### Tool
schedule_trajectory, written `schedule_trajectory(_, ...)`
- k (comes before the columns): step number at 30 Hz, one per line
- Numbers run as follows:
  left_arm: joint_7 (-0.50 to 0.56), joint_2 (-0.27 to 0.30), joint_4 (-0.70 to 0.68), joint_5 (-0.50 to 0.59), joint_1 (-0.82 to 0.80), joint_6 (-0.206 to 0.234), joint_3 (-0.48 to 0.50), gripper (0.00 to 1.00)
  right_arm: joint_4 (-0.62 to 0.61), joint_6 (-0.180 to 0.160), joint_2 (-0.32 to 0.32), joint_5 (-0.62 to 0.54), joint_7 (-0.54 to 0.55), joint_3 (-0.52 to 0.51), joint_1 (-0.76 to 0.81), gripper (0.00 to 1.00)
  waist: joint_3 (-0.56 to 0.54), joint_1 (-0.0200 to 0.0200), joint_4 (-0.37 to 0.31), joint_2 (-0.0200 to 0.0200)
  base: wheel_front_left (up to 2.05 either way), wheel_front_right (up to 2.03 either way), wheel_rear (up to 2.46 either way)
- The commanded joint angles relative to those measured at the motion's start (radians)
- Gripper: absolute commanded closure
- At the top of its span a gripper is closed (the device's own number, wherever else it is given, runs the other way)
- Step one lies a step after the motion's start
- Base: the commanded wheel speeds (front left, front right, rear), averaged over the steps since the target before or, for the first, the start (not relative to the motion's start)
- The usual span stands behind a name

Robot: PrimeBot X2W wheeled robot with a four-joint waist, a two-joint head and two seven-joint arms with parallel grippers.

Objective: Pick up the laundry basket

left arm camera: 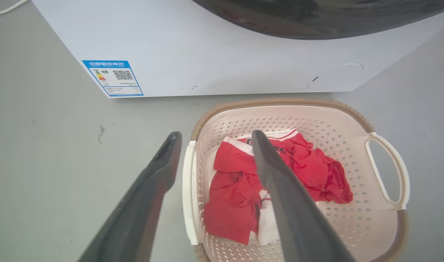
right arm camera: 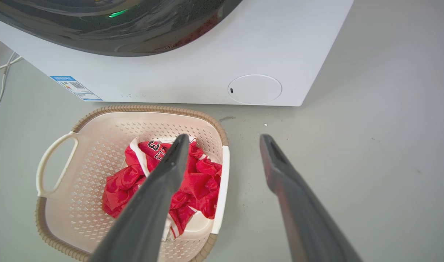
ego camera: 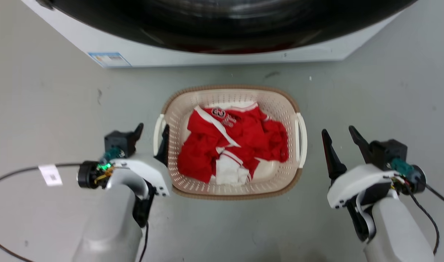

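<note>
Jaws apart, the left gripper [ego camera: 151,138] straddles the left handle [ego camera: 155,134] of the laundry basket [ego camera: 229,88] while the right gripper [ego camera: 338,131], likewise open, hovers near the opposite handle [ego camera: 304,138], apparently readying a two-sided lift.

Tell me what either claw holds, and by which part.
Nothing. The left claw is open astride the basket at its left handle; the right claw is open, apart from it.

Around my right tool [ego camera: 338,130] the floor [ego camera: 389,91] is free. Behind the basket [ego camera: 280,105] the washing machine [ego camera: 207,58] closes the way, and red clothes [ego camera: 207,145] cover the basket's bottom.
</note>
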Motion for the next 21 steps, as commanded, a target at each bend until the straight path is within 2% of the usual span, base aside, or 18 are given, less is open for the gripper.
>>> schedule_trajectory(1,0.007,0.014,0.031,-0.016,-0.041,-0.007,0.009,0.0,0.045,-0.001,0.001,-0.005,-0.002,0.003,-0.047,0.0,0.072,-0.0001,-0.024,0.0,0.0,0.0,0.0)
schedule_trajectory(13,0.084,0.055,0.275,-0.095,-0.227,-0.035,0.02,0.0,0.437,-0.001,0.001,0.099,-0.022,0.089,-0.31,0.0,0.212,-0.0001,-0.041,0.0,0.0,0.0,0.0)
schedule_trajectory(21,0.108,0.061,0.392,-0.131,-0.322,-0.041,-0.005,0.0,0.615,-0.001,0.001,0.194,-0.022,0.202,-0.449,0.0,0.268,-0.0001,-0.037,0.0,0.0,0.0,0.0)
